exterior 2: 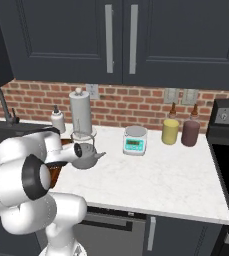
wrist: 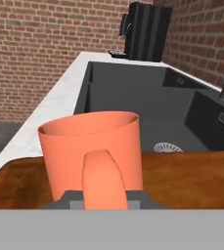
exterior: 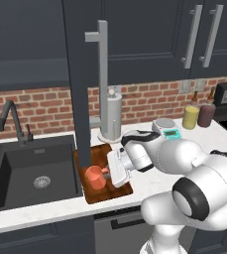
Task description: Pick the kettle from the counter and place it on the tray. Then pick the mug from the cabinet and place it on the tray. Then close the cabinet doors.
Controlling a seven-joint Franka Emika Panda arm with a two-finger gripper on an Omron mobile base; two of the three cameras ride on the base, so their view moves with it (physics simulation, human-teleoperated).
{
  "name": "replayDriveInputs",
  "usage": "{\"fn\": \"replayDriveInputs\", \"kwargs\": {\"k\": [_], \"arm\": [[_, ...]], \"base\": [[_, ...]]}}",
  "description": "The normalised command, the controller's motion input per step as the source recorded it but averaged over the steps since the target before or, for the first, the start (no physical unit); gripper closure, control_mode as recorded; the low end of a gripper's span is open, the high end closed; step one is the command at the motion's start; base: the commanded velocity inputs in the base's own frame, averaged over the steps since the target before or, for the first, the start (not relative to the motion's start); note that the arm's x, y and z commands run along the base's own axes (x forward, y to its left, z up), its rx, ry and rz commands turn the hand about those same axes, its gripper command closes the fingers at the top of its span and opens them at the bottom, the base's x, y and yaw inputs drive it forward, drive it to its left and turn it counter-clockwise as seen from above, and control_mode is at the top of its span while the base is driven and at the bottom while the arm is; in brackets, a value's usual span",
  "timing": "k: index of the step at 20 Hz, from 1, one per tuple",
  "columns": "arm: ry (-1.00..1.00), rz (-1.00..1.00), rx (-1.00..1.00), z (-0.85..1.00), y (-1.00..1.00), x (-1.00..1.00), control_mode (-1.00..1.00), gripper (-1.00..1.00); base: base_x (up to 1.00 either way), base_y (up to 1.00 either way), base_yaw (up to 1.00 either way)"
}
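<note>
Orange-red and cylindrical, the plain mug (wrist: 90,151) sits closest to the hand camera, its side handle facing the lens at six o'clock and pinched between the claw's (wrist: 101,197) two dark tips, so the claw is closed on the mug handle. Beneath the mug lies the flat brown wooden tray (wrist: 187,178), and the mug's base appears to rest on it, though contact cannot be confirmed. Beyond the tray, toward twelve o'clock, a black double sink (wrist: 147,105) is set into the white marbled stone surface (wrist: 55,105), with a black boxy coffee machine (wrist: 145,31) against the brick wall at one o'clock. From the left base camera, the mug (exterior: 95,177) stands on the tray (exterior: 116,192) at seven o'clock of centre, the claw (exterior: 108,171) just beside it, and an open dark charcoal-blue cabinet door (exterior: 80,74) with a long silver bar handle rises in front. From the right base camera, a small squat grey metal kettle (exterior 2: 86,156) sits at eight o'clock, by a tall white paper-towel roll (exterior 2: 80,114).
</note>
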Motion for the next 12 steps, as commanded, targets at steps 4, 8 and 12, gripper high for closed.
{"fn": "replayDriveInputs", "kwargs": {"k": [4,8,12], "arm": [[0.0,0.0,0.0,-0.24,-0.21,0.0,-1.0,1.0],[0.0,0.0,0.0,-0.26,-0.28,0.0,-1.0,-1.0],[0.0,0.0,0.0,-0.23,-0.3,-0.05,-1.0,-1.0]], "base": [[0.0,0.0,0.0],[0.0,0.0,0.0],[0.0,0.0,0.0]]}}
